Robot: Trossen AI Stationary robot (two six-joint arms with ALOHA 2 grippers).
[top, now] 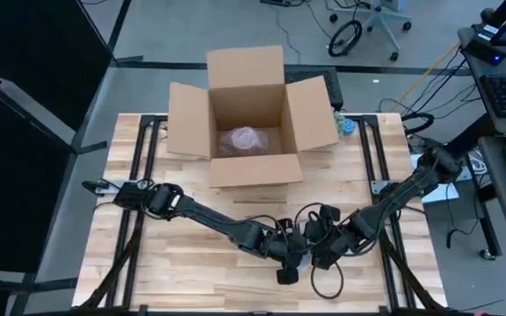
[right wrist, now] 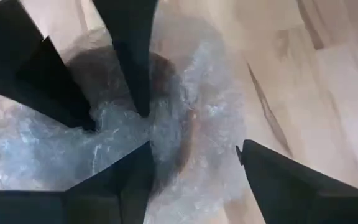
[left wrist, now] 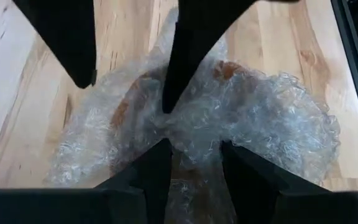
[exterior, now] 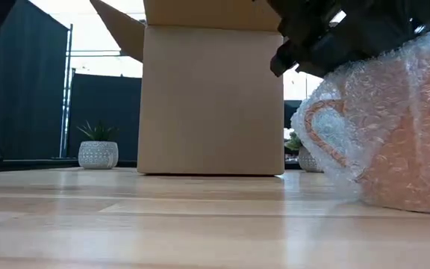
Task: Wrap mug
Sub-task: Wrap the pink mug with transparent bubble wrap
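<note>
An orange mug (exterior: 394, 149) in clear bubble wrap (left wrist: 260, 118) sits on the wooden table near its front edge, handle (exterior: 327, 127) toward the box. Both grippers hang over it, fingers pointing down. My left gripper (left wrist: 196, 146) is shut on a bunch of the wrap on top of the mug. My right gripper (right wrist: 194, 148) stands open right across from it. In the high view the two grippers (top: 301, 254) hide the mug. My left gripper pinches a gathered bunch of bubble wrap (left wrist: 194, 134) on top of the mug between its two fingers, from above. How many layers cannot be told. The mug stays on the table. My right gripper has one fingertip (right wrist: 146, 149) on the wrap beside that bunch. Its other finger (right wrist: 253, 158) stands off the bundle's side, over the table.
An open cardboard box (top: 244, 114) stands at the far middle of the table, with another bubble-wrapped thing (top: 242, 139) inside. Small potted plants are at the far edge. Bare wood lies to the left and right of the mug.
</note>
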